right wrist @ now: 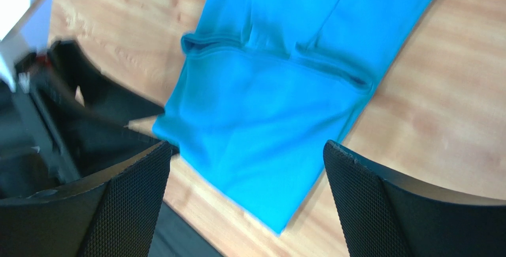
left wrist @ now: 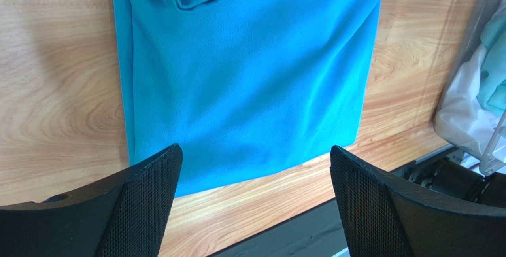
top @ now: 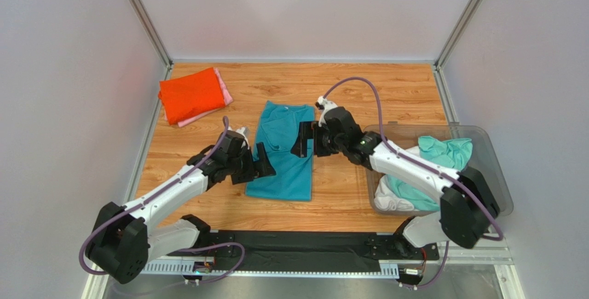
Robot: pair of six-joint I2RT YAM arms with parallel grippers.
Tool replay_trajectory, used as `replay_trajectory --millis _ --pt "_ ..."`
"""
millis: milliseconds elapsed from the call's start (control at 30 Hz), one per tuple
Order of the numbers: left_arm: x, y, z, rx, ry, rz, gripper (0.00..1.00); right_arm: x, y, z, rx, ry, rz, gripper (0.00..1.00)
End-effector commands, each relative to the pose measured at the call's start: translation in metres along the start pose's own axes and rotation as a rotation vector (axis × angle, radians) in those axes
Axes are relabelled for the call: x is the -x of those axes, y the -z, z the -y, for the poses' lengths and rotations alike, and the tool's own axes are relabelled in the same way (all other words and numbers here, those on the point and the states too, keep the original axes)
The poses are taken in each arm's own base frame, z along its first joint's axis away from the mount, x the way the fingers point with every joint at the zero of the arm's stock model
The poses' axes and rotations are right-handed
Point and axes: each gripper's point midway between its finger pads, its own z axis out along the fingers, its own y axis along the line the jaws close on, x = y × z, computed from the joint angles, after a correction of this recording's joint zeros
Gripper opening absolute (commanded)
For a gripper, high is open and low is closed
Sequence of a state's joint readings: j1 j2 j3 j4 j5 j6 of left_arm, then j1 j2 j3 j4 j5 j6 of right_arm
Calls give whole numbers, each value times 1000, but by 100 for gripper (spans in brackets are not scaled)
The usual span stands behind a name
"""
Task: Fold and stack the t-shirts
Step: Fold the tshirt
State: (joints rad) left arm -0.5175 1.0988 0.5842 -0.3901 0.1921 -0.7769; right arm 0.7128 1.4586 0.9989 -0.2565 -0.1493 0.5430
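A teal t-shirt [top: 285, 148] lies folded into a long strip in the middle of the table; it fills both wrist views [left wrist: 249, 73] [right wrist: 279, 120]. My left gripper [top: 263, 162] is open and empty just above the shirt's left edge. My right gripper [top: 304, 139] is open and empty above the shirt's right edge. An orange-red shirt [top: 190, 95] lies folded on a pink shirt [top: 222, 86] at the far left. Mint-green [top: 446, 152] and white [top: 390, 199] shirts lie crumpled in the bin.
A clear plastic bin [top: 495, 175] stands at the right, its corner showing in the left wrist view [left wrist: 475, 85]. A black strip [top: 297, 242] runs along the table's near edge. Grey walls with metal posts enclose the table.
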Motion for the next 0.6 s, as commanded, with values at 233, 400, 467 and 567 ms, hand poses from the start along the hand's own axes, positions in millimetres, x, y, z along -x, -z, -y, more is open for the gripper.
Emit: replay_trajectory --millis 233,400,467,567 --pt "41 -21 14 71 -61 3 100 -42 57 29 -102 -79 129 100" --pt "67 -52 5 143 -50 -21 100 -46 70 36 -125 -79 135 100" --pt "87 -56 0 183 -37 -1 100 -49 74 40 -143 -78 130 100" --pt "109 -64 -10 229 -39 21 100 -49 82 42 -152 -67 139 100"
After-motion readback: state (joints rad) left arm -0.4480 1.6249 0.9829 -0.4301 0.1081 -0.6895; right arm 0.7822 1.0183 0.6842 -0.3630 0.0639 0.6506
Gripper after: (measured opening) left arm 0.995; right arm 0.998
